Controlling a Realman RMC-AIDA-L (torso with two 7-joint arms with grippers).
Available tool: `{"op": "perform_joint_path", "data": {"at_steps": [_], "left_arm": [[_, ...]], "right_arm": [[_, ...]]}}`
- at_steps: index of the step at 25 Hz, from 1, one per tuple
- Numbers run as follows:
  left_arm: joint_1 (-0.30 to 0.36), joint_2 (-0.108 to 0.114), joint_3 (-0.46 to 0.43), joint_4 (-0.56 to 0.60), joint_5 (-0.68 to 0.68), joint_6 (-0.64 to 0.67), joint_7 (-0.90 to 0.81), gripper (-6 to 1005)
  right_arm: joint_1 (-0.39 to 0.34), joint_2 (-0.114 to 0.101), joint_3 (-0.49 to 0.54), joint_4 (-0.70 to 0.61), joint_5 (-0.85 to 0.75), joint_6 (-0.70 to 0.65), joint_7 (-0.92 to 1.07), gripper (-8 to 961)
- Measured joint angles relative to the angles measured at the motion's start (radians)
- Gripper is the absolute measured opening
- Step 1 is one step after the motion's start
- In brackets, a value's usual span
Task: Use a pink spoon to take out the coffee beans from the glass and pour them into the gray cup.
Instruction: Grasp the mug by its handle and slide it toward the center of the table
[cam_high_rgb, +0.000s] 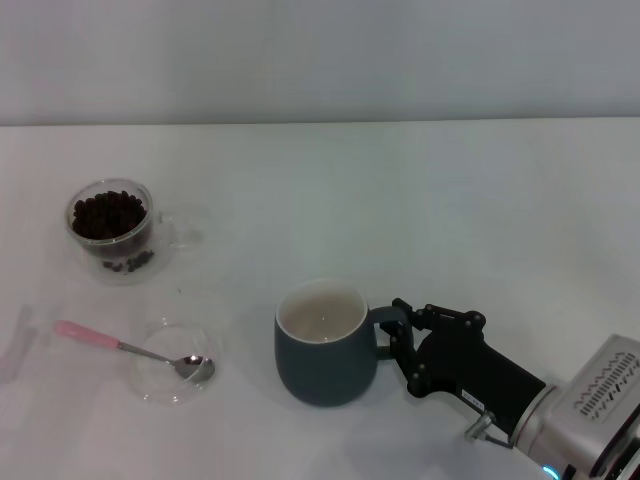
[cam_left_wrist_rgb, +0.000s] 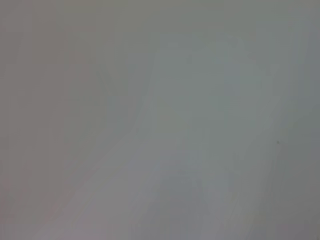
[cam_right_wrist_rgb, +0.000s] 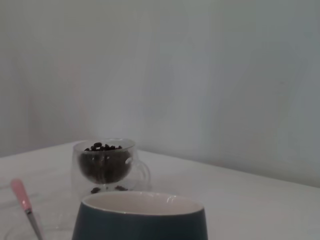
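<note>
White counter (cam_high_rgb: 450, 200) carries all items. Right end effector (cam_high_rgb: 392, 338) is closed around the handle of the cup (cam_high_rgb: 322, 345), presumably to set it down and let go. Spoon (cam_high_rgb: 120, 347) rests with its bowl in a dish (cam_high_rgb: 175, 362), ungrasped. Glass (cam_high_rgb: 112, 225) of beans (cam_high_rgb: 108, 214) stands well apart, rear left. Left end effector is out of view.

Gray cup (cam_right_wrist_rgb: 140, 220) closest, rim and cream inside partly visible. Behind it, apart, glass (cam_right_wrist_rgb: 104, 164) upright on white table (cam_right_wrist_rgb: 240, 200), handle out to one side, filled with coffee beans (cam_right_wrist_rgb: 103, 160); few loose beans at its base. Pink spoon (cam_right_wrist_rgb: 25, 205) beside cup, handle raised.
</note>
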Motion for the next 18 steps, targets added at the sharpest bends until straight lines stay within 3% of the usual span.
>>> {"op": "perform_joint_path", "data": {"at_steps": [16,18], "left_arm": [[0.005,0.000,0.000,0.000,0.001,0.000,-0.023,888],[0.005,0.000,0.000,0.000,0.001,0.000,-0.023,888]], "right_arm": [[-0.010,-0.003,-0.011,0.015,-0.056,0.003,-0.040,165],[-0.011,-0.004,-0.011,0.018,-0.056,0.002,-0.035,204]]}}
